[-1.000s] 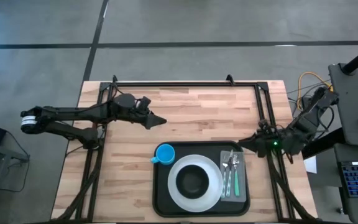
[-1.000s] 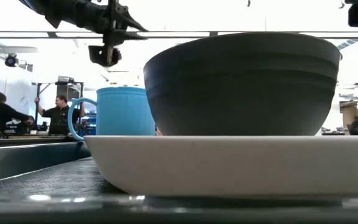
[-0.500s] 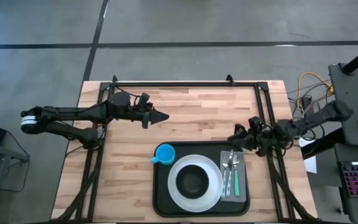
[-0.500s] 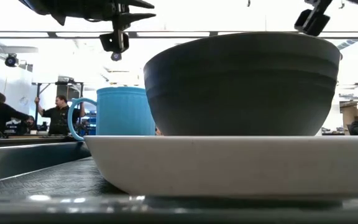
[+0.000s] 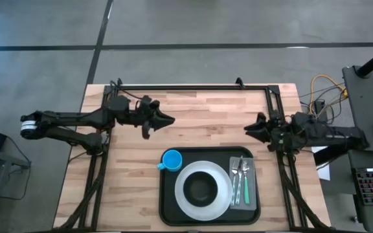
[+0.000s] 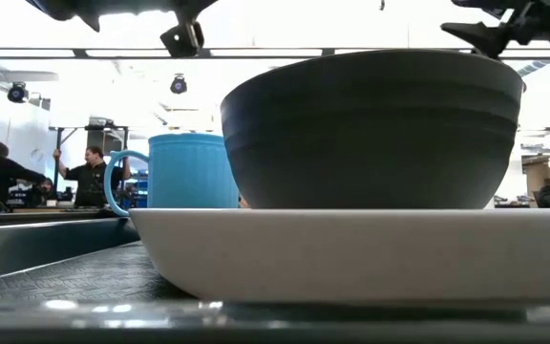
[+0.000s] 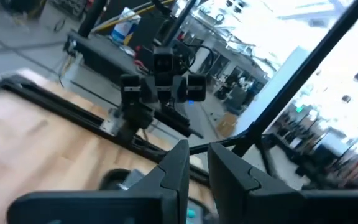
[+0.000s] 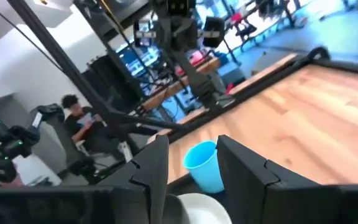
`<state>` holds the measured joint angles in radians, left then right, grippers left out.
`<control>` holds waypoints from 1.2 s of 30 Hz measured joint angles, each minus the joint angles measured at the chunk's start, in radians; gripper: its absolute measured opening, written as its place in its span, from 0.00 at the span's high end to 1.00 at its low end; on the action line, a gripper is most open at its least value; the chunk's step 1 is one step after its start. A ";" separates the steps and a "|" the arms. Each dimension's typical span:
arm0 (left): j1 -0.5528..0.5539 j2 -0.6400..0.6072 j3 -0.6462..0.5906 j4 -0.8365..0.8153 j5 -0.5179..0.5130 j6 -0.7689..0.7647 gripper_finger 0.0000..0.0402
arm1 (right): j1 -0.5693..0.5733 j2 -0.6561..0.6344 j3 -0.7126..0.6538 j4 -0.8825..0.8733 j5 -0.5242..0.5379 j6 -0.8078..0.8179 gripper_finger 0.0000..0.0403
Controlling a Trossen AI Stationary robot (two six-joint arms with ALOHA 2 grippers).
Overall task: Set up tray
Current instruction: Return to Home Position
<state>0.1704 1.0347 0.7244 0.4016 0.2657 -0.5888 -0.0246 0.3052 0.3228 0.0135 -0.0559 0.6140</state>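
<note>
Hovering over the counter (image 5: 206,110), the left pincer (image 5: 168,120) has fingers a slit apart, the right pincer (image 5: 248,129) gapes wider; the black tray (image 5: 166,213) lies below, untouched, carrying a white plate (image 5: 223,194) and a blue cup (image 5: 171,160).

a pale wooden table (image 5: 199,133) with plank seams running along its length. a thin black rail (image 5: 193,87) lines its far long edge. a black tray (image 5: 165,213) lies flat at the near long edge, right of centre.
</note>
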 joint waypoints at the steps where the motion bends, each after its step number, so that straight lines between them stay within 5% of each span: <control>1: 0.003 -0.004 -0.004 -0.001 0.000 0.030 0.90 | -0.012 -0.036 0.001 -0.033 -0.001 -0.007 0.69; 9: 0.037 -0.010 -0.084 0.110 0.048 0.099 0.90 | -0.047 -0.295 -0.015 -0.305 0.031 -0.022 0.67; 18: 0.088 -0.011 -0.320 0.372 0.043 0.046 0.90 | -0.047 -0.268 -0.044 -0.366 0.158 -0.021 0.69; 31: 0.085 -0.015 -0.617 0.371 0.017 -0.015 0.90 | -0.046 -0.277 -0.044 -0.481 0.156 -0.012 0.68; 34: 0.082 -0.120 -0.717 0.313 0.007 -0.016 0.90 | -0.045 -0.277 -0.043 -0.475 0.157 -0.012 0.67; 36: 0.078 -0.214 -0.689 0.119 0.004 -0.016 0.90 | -0.046 -0.285 -0.047 -0.471 0.161 -0.012 0.67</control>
<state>0.2484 0.8205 0.0350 0.5210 0.2695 -0.6046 -0.0704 0.0202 0.2759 -0.4576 0.1054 0.6021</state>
